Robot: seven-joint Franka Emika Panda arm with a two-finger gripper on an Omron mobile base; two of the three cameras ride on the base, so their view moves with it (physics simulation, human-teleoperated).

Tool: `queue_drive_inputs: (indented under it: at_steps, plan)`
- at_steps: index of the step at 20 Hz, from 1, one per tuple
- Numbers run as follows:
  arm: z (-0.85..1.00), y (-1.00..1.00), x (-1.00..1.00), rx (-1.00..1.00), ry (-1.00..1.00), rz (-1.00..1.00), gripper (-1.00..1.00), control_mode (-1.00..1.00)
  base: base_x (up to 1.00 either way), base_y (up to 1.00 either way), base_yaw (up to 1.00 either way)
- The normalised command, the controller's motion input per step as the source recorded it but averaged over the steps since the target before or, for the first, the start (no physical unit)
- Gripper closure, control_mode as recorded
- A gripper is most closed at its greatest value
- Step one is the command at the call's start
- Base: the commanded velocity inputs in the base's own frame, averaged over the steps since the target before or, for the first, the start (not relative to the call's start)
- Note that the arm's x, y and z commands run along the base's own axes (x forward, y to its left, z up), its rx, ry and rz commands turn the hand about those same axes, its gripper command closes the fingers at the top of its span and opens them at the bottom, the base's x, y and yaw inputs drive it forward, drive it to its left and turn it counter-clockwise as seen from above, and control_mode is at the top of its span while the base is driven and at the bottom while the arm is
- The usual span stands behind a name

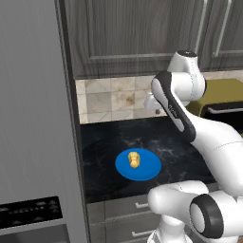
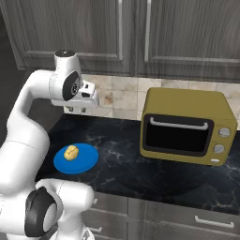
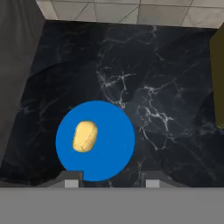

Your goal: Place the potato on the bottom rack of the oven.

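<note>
no readable text, label, brand or number stood anywhere. the dark control strip [image 1: 31,212] at the lower left of the left base view carried rows of small pale marks, too blurred to read. the olive toaster oven [image 2: 187,125] bore two plain knobs [image 2: 221,140] with no legible markings around them.

We see the bench [image 3: 166,109] as dark polished stone with pale veins, a little glossy. The plate [image 3: 113,131] looks smooth and matt blue, and the potato [image 3: 85,136] has a dull, lumpy skin. The cupboards [image 2: 93,33] show grey wood grain, and the wall tiles [image 1: 114,97] look like beige stone.
</note>
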Motion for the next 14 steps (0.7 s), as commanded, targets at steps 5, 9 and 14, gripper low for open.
queue_drive_inputs:
  at_steps: [5, 9, 14]
  plan:
    - [-0.39, 0.09, -0.06, -0.06, 0.03, 0.0, -1.0, -1.0, 0.0, 0.0, 0.0]
    - [-0.97, 0.8, -0.06, 0.07, 0.17, -0.04, -1.0, -1.0, 0.0, 0.0, 0.0]
    - [-1.0, 0.66, 0.0, 0.02, 0.19, -0.03, -1.0, -1.0, 0.0, 0.0, 0.0]
